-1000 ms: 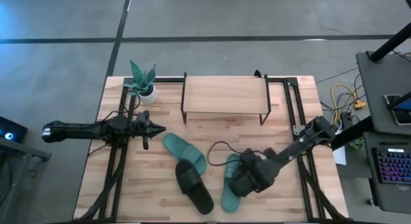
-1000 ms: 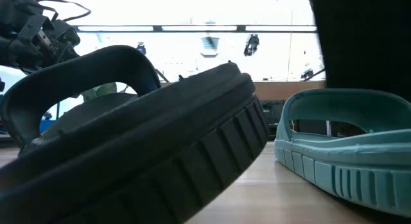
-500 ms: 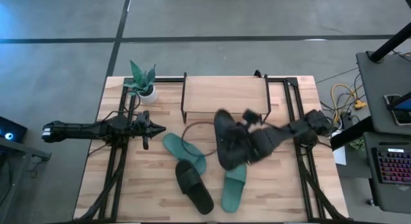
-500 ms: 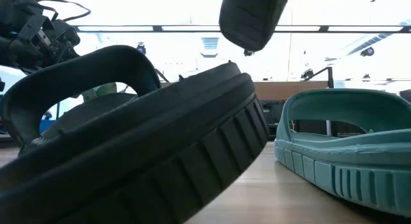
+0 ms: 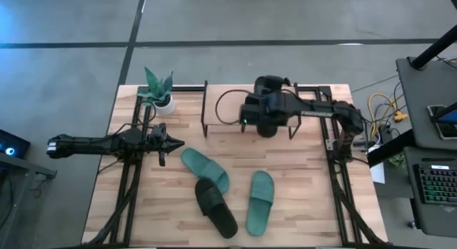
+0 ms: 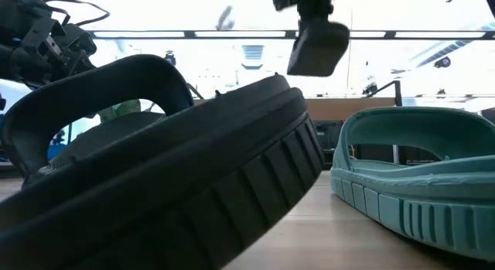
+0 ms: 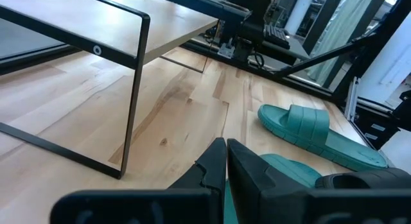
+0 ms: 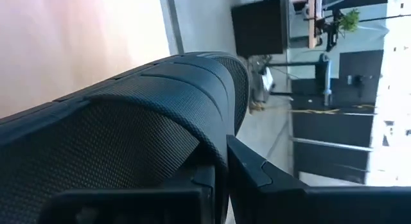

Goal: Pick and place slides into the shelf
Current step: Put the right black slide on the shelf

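Observation:
My right gripper [image 5: 258, 112] is over the shelf [image 5: 228, 106], shut on a black slide [image 6: 317, 44] that hangs in the air; the right wrist view shows its ribbed strap [image 8: 128, 121] close up. Two teal slides [image 5: 205, 169] [image 5: 260, 201] lie flat on their soles on the near half of the table, and a second black slide lies tilted there, its far end on the left teal slide. In the low view that black slide [image 6: 155, 177] fills the foreground, with a teal slide [image 6: 418, 185] to its right. My left gripper [image 5: 175, 142] is shut and waits at the table's left, level above the table. My right gripper pinches the black slide's wide strap at its edge [image 8: 215, 150] between the two fingers. The slide is lifted clear and hangs tilted below the gripper, above the shelf's top board [image 8: 77, 38].
A small potted plant [image 5: 158, 90] stands at the far left corner beside the shelf. The shelf's thin black frame [image 7: 138, 89] stands ahead of my left gripper [image 7: 225, 166]. A cable loops over the shelf's top [image 5: 220, 106]. Bare tabletop [image 5: 307, 199] lies at the near right.
My right gripper has lifted the black slide from the near right of the table, beside the teal slide, and carried it up and toward the far edge until it hangs over the shelf. The slide has turned about on the way. The other slides stayed where they were.

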`<control>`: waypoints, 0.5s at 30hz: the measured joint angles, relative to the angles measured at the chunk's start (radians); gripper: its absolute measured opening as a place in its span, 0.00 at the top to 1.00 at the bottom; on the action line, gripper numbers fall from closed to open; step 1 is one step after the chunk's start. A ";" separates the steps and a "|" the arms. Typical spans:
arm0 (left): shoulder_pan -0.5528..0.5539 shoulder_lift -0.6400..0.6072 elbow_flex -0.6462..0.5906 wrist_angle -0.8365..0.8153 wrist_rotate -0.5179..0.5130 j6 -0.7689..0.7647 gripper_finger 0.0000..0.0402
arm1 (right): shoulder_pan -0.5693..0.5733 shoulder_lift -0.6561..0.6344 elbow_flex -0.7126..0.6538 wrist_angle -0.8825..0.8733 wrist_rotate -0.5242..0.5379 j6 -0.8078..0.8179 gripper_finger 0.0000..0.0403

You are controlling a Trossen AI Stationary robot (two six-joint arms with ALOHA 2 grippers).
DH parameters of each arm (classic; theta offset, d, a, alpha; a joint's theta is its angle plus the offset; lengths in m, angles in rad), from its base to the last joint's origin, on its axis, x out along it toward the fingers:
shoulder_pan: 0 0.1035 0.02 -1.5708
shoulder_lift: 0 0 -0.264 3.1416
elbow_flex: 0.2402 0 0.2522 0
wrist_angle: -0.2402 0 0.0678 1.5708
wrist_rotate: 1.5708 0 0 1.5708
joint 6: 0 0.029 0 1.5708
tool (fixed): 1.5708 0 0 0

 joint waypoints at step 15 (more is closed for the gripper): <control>0.000 0.001 0.000 0.000 0.000 0.000 1.00 | -0.210 -0.089 -0.258 0.410 -0.072 -0.246 0.96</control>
